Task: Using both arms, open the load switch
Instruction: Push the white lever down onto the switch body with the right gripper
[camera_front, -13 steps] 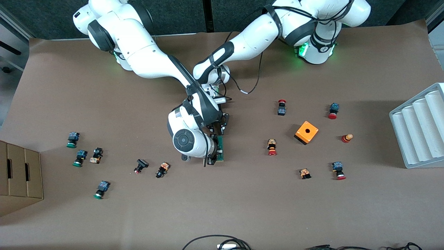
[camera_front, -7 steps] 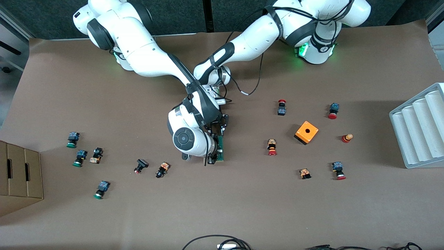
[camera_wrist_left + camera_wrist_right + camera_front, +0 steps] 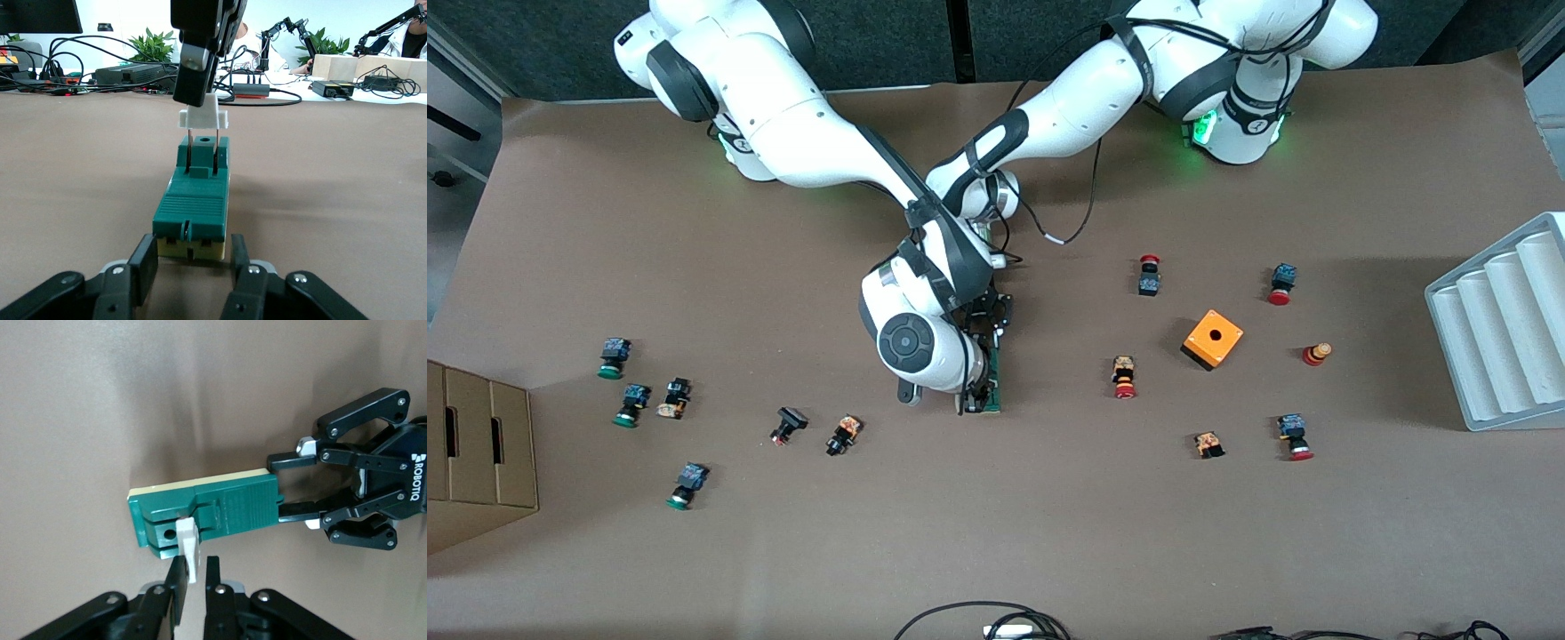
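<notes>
Narrow dark-green rectangular load switch (image 3: 993, 380) flat on brown paper-covered table (image 3: 1049, 533), mid-table, long axis running 12 to 6 o'clock in the front view, cream underside showing along one edge. Small white plastic piece (image 3: 203, 117) lifted clear of the green body on two thin metal pins, over the end nearer the front camera. Right arm's black two-finger gripper (image 3: 193, 577) over that same end, fingers pinched tight on the white piece. Left arm's black two-finger gripper (image 3: 192, 261) low at the switch's other end, fingers (image 3: 144, 263) slightly parted, flanking the cream end on either side; contact with the sides not discernible. Orange plastic cube with a round hole (image 3: 1213, 339) well apart at roughly 3 o'clock from the switch, toward the left arm's end of the table. Small red-capped push button (image 3: 1124, 377) between switch and cube.
</notes>
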